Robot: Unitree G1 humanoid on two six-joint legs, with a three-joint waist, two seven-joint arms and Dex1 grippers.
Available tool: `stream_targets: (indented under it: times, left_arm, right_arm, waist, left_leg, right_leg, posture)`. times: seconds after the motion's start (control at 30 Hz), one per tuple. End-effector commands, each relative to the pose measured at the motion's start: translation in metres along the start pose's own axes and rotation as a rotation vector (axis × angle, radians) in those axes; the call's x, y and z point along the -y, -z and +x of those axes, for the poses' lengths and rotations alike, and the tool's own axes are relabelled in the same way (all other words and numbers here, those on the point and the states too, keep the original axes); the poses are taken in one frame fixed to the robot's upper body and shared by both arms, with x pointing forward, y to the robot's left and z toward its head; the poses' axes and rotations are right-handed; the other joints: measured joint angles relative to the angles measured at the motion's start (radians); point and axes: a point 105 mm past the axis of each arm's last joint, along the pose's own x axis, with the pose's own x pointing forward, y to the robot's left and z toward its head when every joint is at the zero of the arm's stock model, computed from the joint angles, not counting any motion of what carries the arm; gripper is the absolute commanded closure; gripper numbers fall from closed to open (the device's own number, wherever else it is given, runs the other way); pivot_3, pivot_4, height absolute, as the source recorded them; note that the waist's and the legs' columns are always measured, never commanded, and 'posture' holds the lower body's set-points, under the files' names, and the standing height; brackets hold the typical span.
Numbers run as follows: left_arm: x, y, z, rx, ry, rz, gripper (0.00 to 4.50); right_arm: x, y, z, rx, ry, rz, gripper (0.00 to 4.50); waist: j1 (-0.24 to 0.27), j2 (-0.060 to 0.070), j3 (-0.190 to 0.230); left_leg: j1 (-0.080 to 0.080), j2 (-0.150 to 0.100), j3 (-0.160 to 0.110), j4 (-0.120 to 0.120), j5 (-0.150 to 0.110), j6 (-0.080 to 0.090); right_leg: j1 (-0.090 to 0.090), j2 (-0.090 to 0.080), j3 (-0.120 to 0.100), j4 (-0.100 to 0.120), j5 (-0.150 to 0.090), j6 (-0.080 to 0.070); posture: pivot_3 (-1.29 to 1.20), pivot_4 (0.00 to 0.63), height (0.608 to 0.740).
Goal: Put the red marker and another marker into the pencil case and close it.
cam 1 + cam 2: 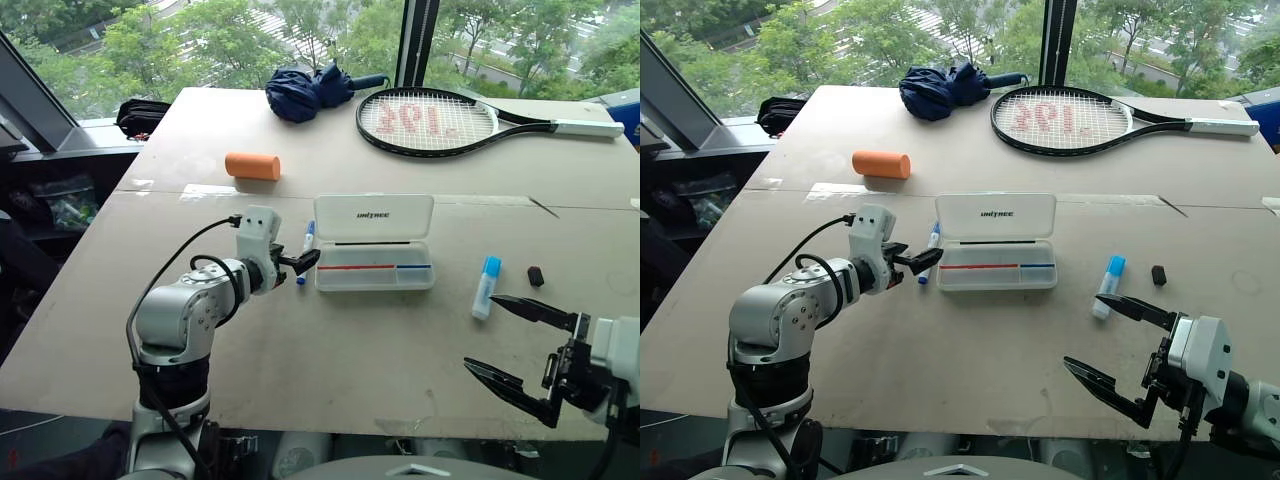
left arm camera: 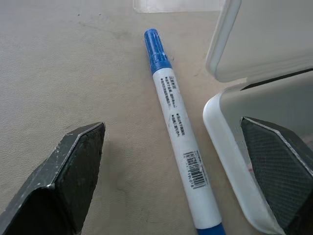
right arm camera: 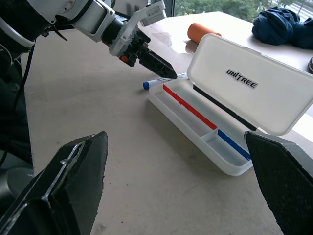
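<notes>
Glossy white plastic pencil case (image 1: 374, 243), smooth plastic marker (image 2: 178, 127), matt, rough beige table (image 1: 300, 340), textured black end effector pads (image 2: 274, 161)

in the left wrist view the blue marker (image 2: 179, 142) runs off the bottom edge, its print too small to read. the case (image 2: 230, 147) is cut by the right edge, its tray hidden behind one finger (image 2: 279, 161). in the left eye view the racket's (image 1: 440, 120) red lettering is illegible.
</notes>
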Motion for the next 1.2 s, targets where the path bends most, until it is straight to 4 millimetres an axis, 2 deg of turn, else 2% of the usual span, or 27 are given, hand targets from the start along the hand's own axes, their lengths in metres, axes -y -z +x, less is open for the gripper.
stream_targets:
  times: [0.03,0.27,0.43,0.6,0.7,0.73,0.77,0.83,0.87,0.93,1.07,1.2]
  left_arm:
    - [-0.007,-0.003,-0.007,0.033,-0.012,0.004,0.02]
    - [-0.022,0.010,-0.011,-0.012,-0.079,0.032,0.02]
    - [-0.015,0.029,-0.003,-0.095,-0.073,0.107,0.02]
    - [-0.011,0.039,0.006,-0.136,-0.093,0.147,0.02]
    - [-0.016,0.046,0.008,-0.164,-0.135,0.169,0.82]
    - [-0.017,0.047,0.007,-0.167,-0.139,0.169,1.30]
    - [-0.020,0.048,0.006,-0.167,-0.141,0.168,1.30]
    - [-0.028,0.046,0.001,-0.145,-0.154,0.163,1.96]
    - [-0.031,0.044,-0.001,-0.129,-0.161,0.162,2.02]
    - [-0.042,0.036,-0.008,-0.078,-0.181,0.156,3.06]
    - [-0.058,0.027,-0.019,-0.042,-0.183,0.156,4.45]
    - [-0.061,0.021,-0.025,-0.024,-0.134,0.163,4.45]
  right_arm:
    - [-0.001,-0.007,-0.001,0.017,0.004,-0.035,0.00]
    - [-0.002,-0.008,0.000,0.019,0.004,-0.034,0.00]
    - [0.000,-0.009,0.001,0.022,0.005,-0.036,0.00]
    - [0.000,-0.009,0.001,0.020,0.007,-0.038,0.00]
    - [0.000,-0.009,0.000,0.019,0.011,-0.038,0.00]
    - [-0.001,-0.009,0.000,0.019,0.012,-0.038,0.00]
    - [-0.001,-0.009,0.000,0.019,0.014,-0.037,0.00]
    - [-0.002,-0.008,0.000,0.019,0.016,-0.035,0.00]
    - [-0.002,-0.007,0.000,0.019,0.017,-0.034,0.00]
    - [-0.002,-0.006,-0.001,0.018,0.018,-0.030,0.00]
    - [-0.003,-0.004,-0.001,0.020,0.019,-0.026,0.00]
    - [-0.001,-0.004,0.001,0.024,0.023,-0.027,0.00]
  waist:
    - [-0.001,0.000,0.000]
    - [0.000,0.000,0.000]
    - [0.000,0.002,-0.001]
    - [0.003,0.006,-0.004]
    - [0.003,0.007,-0.005]
    - [0.003,0.007,-0.005]
    - [0.003,0.008,-0.006]
    - [0.002,0.009,-0.006]
    - [0.001,0.009,-0.007]
    - [-0.001,0.009,-0.007]
    - [-0.002,0.009,-0.007]
    - [-0.003,0.008,-0.006]
  left_leg:
    - [0.000,0.000,0.000,0.000,0.000,0.000]
    - [0.000,0.000,0.000,0.000,0.000,0.000]
    - [0.000,0.000,0.000,0.000,0.000,0.000]
    - [0.001,0.000,0.000,0.000,0.000,0.000]
    - [0.001,0.000,0.000,0.000,0.000,0.000]
    - [0.001,0.000,0.001,0.000,0.000,0.000]
    - [0.001,0.000,0.001,0.000,0.000,0.000]
    - [0.001,0.000,0.001,0.000,0.000,0.000]
    - [0.001,0.000,0.001,0.000,0.000,0.000]
    - [0.002,0.000,0.001,-0.001,0.000,0.000]
    - [0.002,0.001,0.001,-0.001,0.000,0.000]
    - [0.002,0.001,0.002,-0.001,0.000,0.000]
  right_leg:
    - [0.000,0.000,0.000,0.000,0.000,0.000]
    - [0.000,-0.001,0.001,0.000,0.000,0.000]
    - [0.000,-0.001,0.001,0.000,0.000,0.000]
    - [0.001,-0.001,0.002,0.000,0.000,0.000]
    - [0.001,-0.001,0.002,0.000,0.000,0.000]
    - [0.001,-0.001,0.002,0.000,0.000,0.000]
    - [0.001,-0.001,0.002,0.000,0.000,0.000]
    - [0.001,-0.001,0.002,0.000,0.000,0.000]
    - [0.001,-0.001,0.002,0.000,0.000,0.000]
    - [0.001,-0.001,0.002,0.000,-0.001,-0.001]
    - [0.000,-0.001,0.002,0.000,-0.002,-0.003]
    - [0.000,-0.001,0.002,0.000,-0.002,-0.003]
  posture:
    - [0.00,0.150,0.730]
    - [0.00,0.150,0.730]
    - [0.00,0.150,0.730]
    - [0.00,0.150,0.730]
    - [0.00,0.150,0.730]
    - [0.00,0.150,0.730]
    - [0.00,0.150,0.730]
    - [0.00,0.150,0.730]
    - [0.00,0.150,0.730]
    - [0.00,0.150,0.730]
    - [0.00,0.150,0.730]
    - [0.00,0.150,0.730]
